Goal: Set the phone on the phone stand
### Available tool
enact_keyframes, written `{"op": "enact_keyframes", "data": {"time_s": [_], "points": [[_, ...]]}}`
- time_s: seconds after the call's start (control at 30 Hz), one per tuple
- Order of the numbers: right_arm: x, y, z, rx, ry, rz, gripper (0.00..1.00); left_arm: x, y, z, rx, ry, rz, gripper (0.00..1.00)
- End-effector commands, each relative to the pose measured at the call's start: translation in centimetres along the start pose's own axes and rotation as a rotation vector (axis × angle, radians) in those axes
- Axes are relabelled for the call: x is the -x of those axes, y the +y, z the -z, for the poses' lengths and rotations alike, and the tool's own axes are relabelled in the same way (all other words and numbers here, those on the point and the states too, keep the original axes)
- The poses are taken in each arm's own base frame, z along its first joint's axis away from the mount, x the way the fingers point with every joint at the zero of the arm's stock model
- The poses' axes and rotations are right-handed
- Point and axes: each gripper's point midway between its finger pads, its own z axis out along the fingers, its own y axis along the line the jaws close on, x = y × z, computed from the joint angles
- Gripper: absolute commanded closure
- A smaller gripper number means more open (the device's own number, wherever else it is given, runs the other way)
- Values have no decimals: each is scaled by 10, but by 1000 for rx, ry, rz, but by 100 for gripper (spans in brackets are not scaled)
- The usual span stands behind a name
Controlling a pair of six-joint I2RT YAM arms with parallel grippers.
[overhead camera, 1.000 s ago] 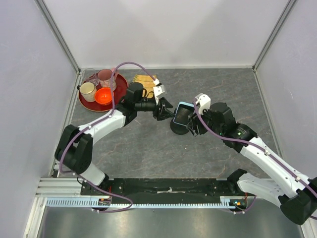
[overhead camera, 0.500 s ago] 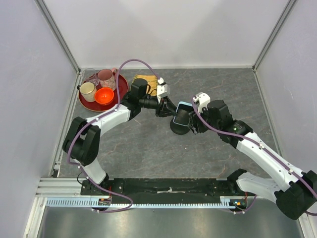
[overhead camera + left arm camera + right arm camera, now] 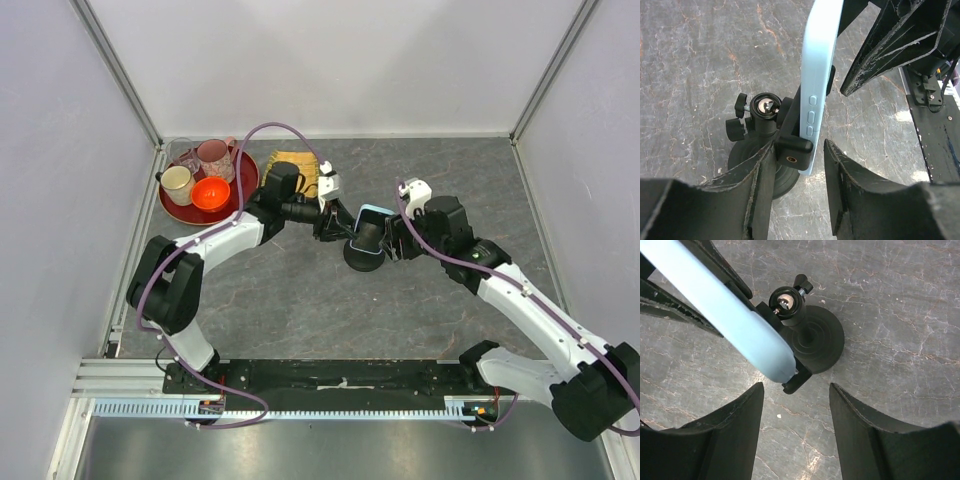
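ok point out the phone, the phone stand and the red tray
phone (image 3: 817,75), left wrist view, light blue case edge
phone stand (image 3: 824,344), right wrist view, round base
red tray (image 3: 185,214), top view, bare lower-left part

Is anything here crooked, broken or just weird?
Nothing is spilled or broken. The phone sits edge-on in the clamp of the stand, reaching out to one side of the post rather than centred over the base. The left gripper and right gripper have scuffed, whitish finger edges.
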Motion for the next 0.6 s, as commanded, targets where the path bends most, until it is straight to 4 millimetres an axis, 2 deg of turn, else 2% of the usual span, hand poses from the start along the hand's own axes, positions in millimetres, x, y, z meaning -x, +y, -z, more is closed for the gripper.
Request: {"op": "enact_keyframes", "data": {"time_s": [0.0,0.07,0.1,0.17,0.2,0.27,0.3,0.47,0.5,0.57], "points": [[24,6,-1,31,-66,-1,38,-2,-2,-3,8,5,-31,55],[25,6,-3,35,-67,0,39,-2,-1,-5,14,7,-25,59],[24,7,-4,39,-65,1,39,-2,1,-6,28,9,-25,67],[22,7,-8,40,-59,5,40,-2,3,-7,39,12,-10,74],[22,6,-9,38,-60,11,41,-1,7,-7,58,16,-7,83],[24,5,-10,35,-76,15,43,-7,9,-7,70,44,24,89],[24,5,-9,36,-85,17,44,-6,15,-7,104,58,29,95],[34,9,-3,52,-158,24,52,-18,25,-7,213,128,129,98],[36,9,-2,51,-169,21,53,-27,36,-3,306,161,137,98],[40,12,1,64,-201,9,57,-31,36,-4,331,163,175,98]]}}
